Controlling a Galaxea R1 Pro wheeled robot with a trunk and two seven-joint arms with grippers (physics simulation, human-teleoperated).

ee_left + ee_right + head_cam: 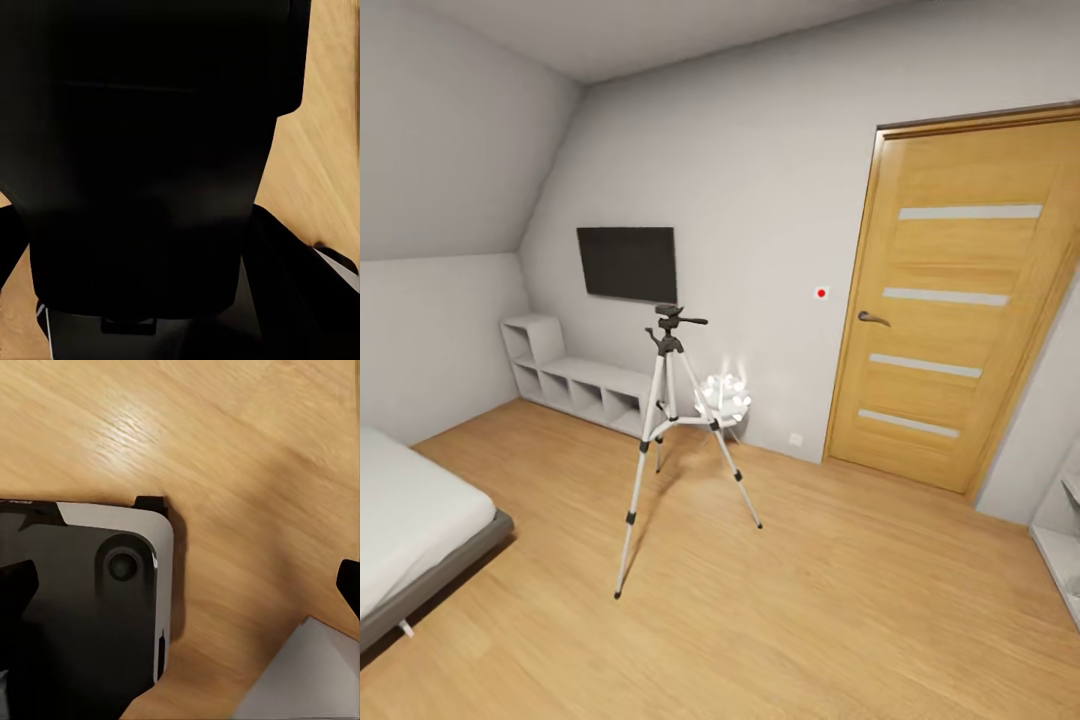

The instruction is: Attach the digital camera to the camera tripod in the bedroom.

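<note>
We are facing a white attic bedroom (690, 120) with a wood floor (840, 600); the camera tripod (670, 430) is standing mid-floor before a wall screen (627, 263), a bed (420, 530) at the left and a door (950, 300) at the right.

In the left wrist view, a big black shape (142, 157) is blocking us, so we cannot tell the fingers' state.

In the right wrist view, we are looking down on floor and the robot's black-and-white base (90, 607); again we cannot tell.

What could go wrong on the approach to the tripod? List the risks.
1. The camera tripod stands on thin, widely splayed legs on the wood floor; driving in could clip a foot and tip it.
2. The bed sits close on the left, narrowing the path.
3. The pan handle sticks out sideways and could snag an arm.
</note>
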